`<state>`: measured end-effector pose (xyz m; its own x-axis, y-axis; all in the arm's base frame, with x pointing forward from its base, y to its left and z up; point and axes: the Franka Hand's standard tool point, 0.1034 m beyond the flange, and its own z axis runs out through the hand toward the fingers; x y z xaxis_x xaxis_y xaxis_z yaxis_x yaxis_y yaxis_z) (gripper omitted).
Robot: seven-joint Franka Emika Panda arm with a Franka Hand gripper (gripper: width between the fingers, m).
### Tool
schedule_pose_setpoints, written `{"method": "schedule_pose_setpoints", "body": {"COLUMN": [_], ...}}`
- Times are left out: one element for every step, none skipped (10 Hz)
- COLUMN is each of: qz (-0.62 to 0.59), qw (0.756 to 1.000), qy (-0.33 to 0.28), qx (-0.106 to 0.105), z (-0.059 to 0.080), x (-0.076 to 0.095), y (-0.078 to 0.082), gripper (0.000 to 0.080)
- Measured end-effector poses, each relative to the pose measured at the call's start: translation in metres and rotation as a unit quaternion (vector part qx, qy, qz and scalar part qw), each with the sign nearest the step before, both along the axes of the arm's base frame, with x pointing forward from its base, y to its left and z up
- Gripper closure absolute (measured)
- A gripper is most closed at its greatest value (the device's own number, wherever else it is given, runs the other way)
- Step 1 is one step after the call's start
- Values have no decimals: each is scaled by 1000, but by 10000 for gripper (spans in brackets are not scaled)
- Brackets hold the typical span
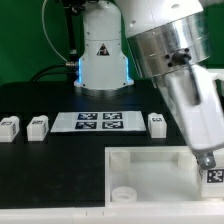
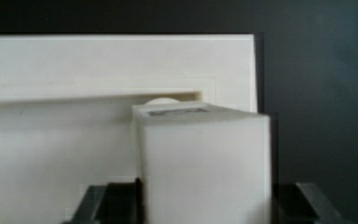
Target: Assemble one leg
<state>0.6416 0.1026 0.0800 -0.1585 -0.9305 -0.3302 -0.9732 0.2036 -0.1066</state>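
Note:
My gripper (image 1: 207, 163) is shut on a leg (image 1: 213, 175), a small white block with a black-and-white tag. It holds the leg over the large white panel (image 1: 150, 165), at its corner on the exterior view's right. In the wrist view the leg (image 2: 202, 150) stands upright between my dark fingers (image 2: 105, 203), my gripper (image 2: 202, 198) around its upper part. A round corner socket (image 2: 162, 100) of the panel (image 2: 69, 90) peeks out just behind the leg's lower end. Whether the leg touches the panel I cannot tell.
Three more legs lie on the black table: two on the exterior view's left (image 1: 10, 126) (image 1: 38, 126) and one beside the marker board (image 1: 157, 123). The marker board (image 1: 100, 121) lies behind the panel. Another panel socket (image 1: 123, 195) shows near its front corner.

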Motion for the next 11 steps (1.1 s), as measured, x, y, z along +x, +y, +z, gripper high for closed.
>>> {"method": "schedule_pose_setpoints", "body": {"qz": [-20, 6, 7, 17, 90, 168, 228, 278, 330, 388, 464], "qw": [1000, 1000, 1000, 1000, 995, 985, 970, 956, 937, 912, 872], "qy": [3, -4, -4, -7, -30, -38, -64, -79, -94, -110, -119], "qx": [2, -2, -2, -5, -19, -32, -49, -57, -68, -80, -105], "z": [1, 0, 0, 0, 0, 0, 1, 0, 0, 0, 2], "x": [0, 0, 0, 0, 0, -3, 0, -1, -1, -1, 0], "y": [2, 2, 2, 2, 2, 6, 6, 5, 4, 4, 8], "gripper": [482, 483, 386, 249, 181, 181, 155, 151, 151, 150, 150]}}
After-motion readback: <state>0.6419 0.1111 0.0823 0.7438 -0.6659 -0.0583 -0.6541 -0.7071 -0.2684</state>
